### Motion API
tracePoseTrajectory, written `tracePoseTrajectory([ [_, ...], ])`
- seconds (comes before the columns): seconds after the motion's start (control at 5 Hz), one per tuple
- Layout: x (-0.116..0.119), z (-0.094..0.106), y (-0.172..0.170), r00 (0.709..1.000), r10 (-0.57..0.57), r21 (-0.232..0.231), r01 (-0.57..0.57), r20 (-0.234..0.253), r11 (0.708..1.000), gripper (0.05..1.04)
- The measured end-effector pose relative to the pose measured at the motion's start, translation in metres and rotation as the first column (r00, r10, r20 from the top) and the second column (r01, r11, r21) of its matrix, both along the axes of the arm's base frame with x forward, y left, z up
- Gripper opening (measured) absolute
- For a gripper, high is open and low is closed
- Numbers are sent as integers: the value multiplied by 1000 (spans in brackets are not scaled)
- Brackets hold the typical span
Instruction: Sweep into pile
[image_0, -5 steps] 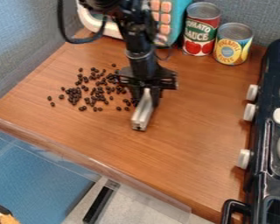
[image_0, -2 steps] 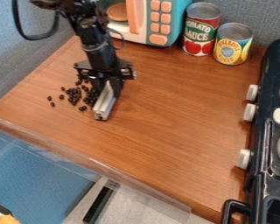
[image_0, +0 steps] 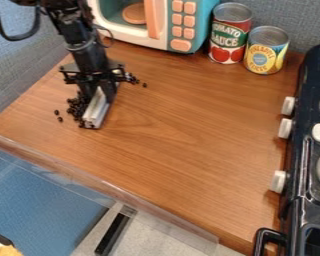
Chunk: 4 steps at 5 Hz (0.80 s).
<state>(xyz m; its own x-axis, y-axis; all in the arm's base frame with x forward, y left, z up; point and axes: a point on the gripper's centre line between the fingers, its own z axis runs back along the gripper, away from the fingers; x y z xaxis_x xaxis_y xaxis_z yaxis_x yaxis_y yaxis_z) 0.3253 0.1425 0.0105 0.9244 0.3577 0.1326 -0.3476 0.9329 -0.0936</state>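
Note:
My gripper [image_0: 98, 95] hangs low over the left part of the wooden counter, shut on a grey metallic bar [image_0: 96, 111] that slants down to the counter surface. Dark round beans [image_0: 76, 106] are bunched against the bar's left side, with a couple of loose ones farther left. Several more beans [image_0: 132, 79] lie behind and to the right of the gripper. The arm and gripper hide part of the bean area.
A teal toy microwave [image_0: 181, 25] stands at the back, beside a red tomato can [image_0: 229, 34] and a yellow can [image_0: 265, 50]. A black stove [image_0: 309, 150] with white knobs borders the right. The counter's front edge [image_0: 102, 185] runs diagonally.
The gripper has moved left with the bar. Beans once spread widely are now bunched left of the bar, and some show behind the gripper on its right.

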Motion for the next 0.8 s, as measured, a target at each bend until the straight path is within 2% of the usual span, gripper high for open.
tracePoseTrajectory([
  [0.4,-15,2,29,1000,20,-18,-20,-3,1000,380],
  [0.6,-19,1,23,1000,6,-27,-6,11,1000,380],
  [0.8,-17,6,1,999,-22,-69,25,31,997,380],
])
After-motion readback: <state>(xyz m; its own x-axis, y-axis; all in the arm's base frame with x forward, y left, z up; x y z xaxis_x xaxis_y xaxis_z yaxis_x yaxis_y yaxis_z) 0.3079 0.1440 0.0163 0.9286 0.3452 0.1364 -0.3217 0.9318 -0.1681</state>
